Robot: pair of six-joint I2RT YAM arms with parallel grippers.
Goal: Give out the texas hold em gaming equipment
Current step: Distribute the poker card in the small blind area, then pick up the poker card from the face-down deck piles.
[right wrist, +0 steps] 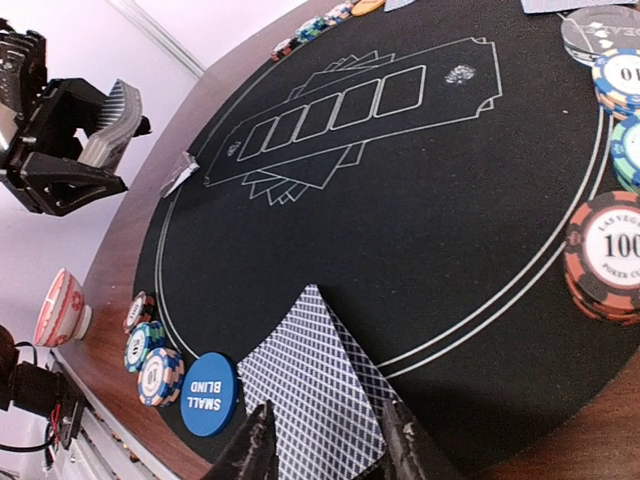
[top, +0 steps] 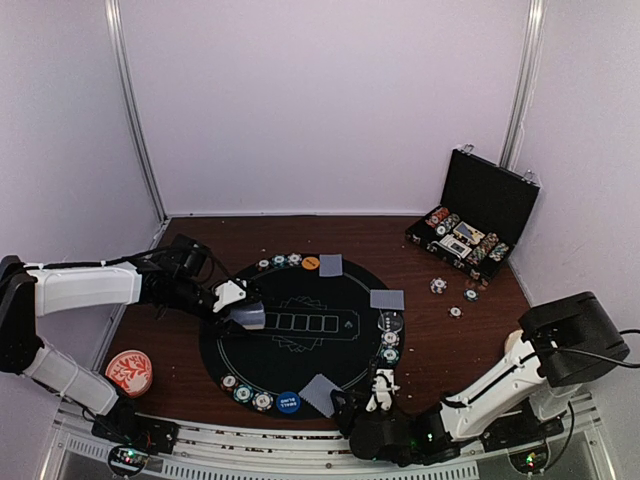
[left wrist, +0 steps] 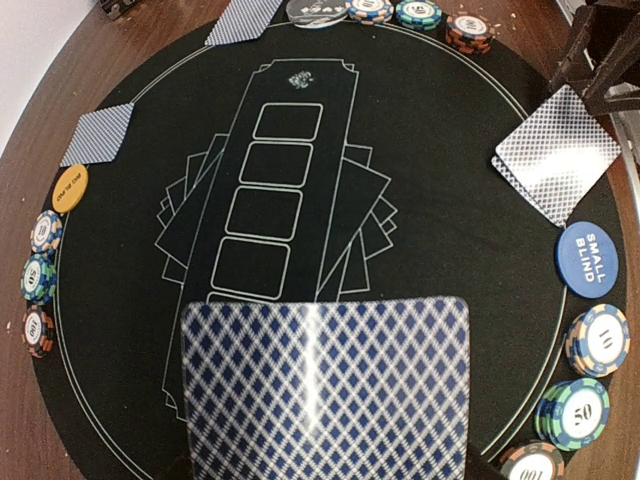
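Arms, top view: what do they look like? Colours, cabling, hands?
Left arm and right arm: white link shells, black joint housings. A black cable leaves the right arm's boxy black joint. Left hand: white bracket, black body. Right hand: black, rough-edged fingers.

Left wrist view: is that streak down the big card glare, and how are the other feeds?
Left wrist: the pale streak on the card looks like glare; the mat edge bows from lens distortion. Right wrist: tilted, right tool soft up close. Top external: chips too small to read.
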